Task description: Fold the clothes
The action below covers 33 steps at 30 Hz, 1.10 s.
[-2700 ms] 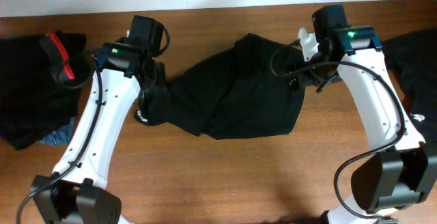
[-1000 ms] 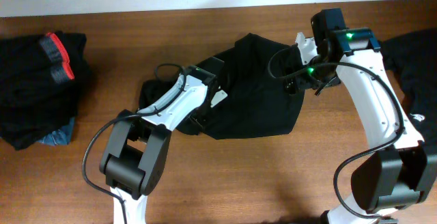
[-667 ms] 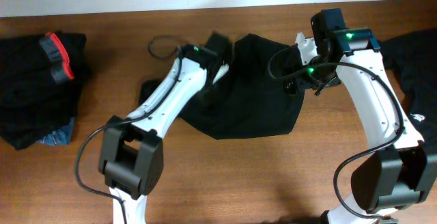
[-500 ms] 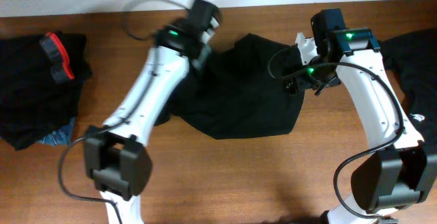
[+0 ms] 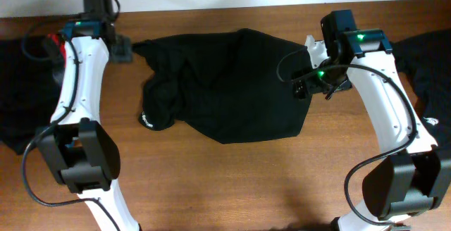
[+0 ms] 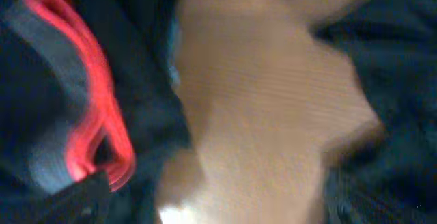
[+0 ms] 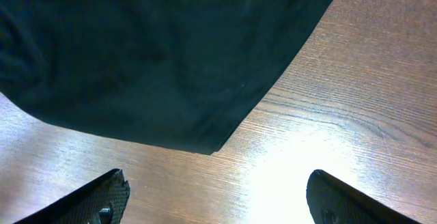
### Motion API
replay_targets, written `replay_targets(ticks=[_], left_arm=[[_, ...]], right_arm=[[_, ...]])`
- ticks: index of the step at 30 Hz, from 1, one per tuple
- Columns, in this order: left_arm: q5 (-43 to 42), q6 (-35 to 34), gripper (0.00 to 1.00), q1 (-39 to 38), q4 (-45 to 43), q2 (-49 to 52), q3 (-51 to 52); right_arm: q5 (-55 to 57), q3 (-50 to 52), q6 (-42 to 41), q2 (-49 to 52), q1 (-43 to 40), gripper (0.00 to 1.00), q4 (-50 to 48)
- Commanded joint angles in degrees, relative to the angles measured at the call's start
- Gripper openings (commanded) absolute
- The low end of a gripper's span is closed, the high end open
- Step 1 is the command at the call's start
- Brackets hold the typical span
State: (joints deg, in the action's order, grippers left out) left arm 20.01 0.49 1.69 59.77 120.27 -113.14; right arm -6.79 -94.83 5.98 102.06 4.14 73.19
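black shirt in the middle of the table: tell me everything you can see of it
The middle shirt is soft black fabric, lying roughly spread on the wooden table. Its left side is crumpled and bunched, and a small white print shows there. Its upper left corner runs out in a point toward the left gripper; whether they touch is unclear. The right gripper hangs open by its right edge, with nothing between the fingers.

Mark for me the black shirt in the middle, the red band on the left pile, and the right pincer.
middle black shirt (image 5: pixel 232 83): overhead view, middle of its body.
red band (image 6: pixel 102 115): left wrist view, middle of the band's curve.
right pincer (image 7: pixel 215 183): right wrist view, midway between its open fingertips.
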Motion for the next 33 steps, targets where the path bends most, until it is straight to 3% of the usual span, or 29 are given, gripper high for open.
replay_targets(ticks=[1, 5, 10, 18, 26, 28, 31, 32, 33], left_arm=[[-6.7, -1.4, 0.99, -3.2, 6.8, 0.4, -0.4], [-11.9, -1.4, 0.99, -5.4, 15.8, 0.8, -0.3], [-11.6, -1.1, 0.99, -6.8, 19.1, 2.1, 2.4], [-11.0, 1.4, 0.99, -6.9, 0.9, 2.6, 16.2], [-11.4, 3.5, 0.98, -6.9, -14.2, 2.6, 22.3], [-12.8, 3.5, 0.91, -6.9, -15.0, 2.6, 22.3], [-17.9, 5.2, 0.5, -6.9, -15.1, 2.6, 22.3], [-20.5, 5.2, 0.25, -6.9, -14.5, 2.6, 22.3], [-22.0, 5.2, 0.23, -7.0, -13.9, 2.6, 22.3]], right_arm=[[-0.3, 0.1, -0.3, -0.5, -0.4, 0.88, 1.0], [-0.3, 0.1, -0.2, -0.5, -0.4, 0.88, 1.0], [-0.3, 0.1, -0.2, -0.5, -0.4, 0.88, 0.8], [-0.3, 0.1, -0.2, -0.5, -0.4, 0.88, 0.9], [-0.3, 0.1, -0.2, -0.5, -0.4, 0.88, 0.9], [-0.3, 0.1, -0.2, -0.5, -0.4, 0.88, 0.9], [-0.3, 0.1, -0.3, -0.5, -0.4, 0.88, 0.8], [-0.3, 0.1, -0.3, -0.5, -0.4, 0.88, 0.8], [-0.3, 0.1, -0.3, -0.5, -0.4, 0.88, 0.9]])
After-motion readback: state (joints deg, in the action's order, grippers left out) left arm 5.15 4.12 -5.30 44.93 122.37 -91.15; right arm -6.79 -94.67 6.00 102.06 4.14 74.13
